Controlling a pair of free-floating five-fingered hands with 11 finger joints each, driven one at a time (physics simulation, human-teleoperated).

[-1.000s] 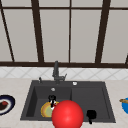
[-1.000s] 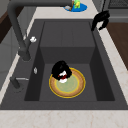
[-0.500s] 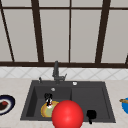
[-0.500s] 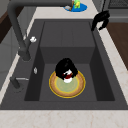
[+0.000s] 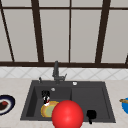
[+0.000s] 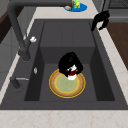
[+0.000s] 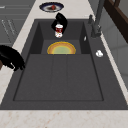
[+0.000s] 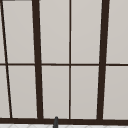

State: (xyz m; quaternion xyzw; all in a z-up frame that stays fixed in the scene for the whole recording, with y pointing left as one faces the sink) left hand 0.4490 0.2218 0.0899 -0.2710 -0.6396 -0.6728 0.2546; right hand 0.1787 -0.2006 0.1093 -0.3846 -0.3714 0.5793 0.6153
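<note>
This is a home kitchen, rendered in simulation. A dark single-basin sink (image 5: pixel 75 100) is set into a pale, marbled stone surface (image 6: pixel 62 118), with a tall dark faucet (image 5: pixel 56 72) rising at its back edge. Behind it runs a strip of light tiled backsplash (image 5: pixel 22 73), and above that a large window (image 8: pixel 70 62) with dark brown frames and thin muntins. Tableware supports the reading: a yellow-rimmed plate (image 6: pixel 67 86) lies in the basin, a dark plate (image 5: pixel 5 103) rests left of the sink, and a blue dish (image 5: pixel 125 105) sits to the right.
</note>
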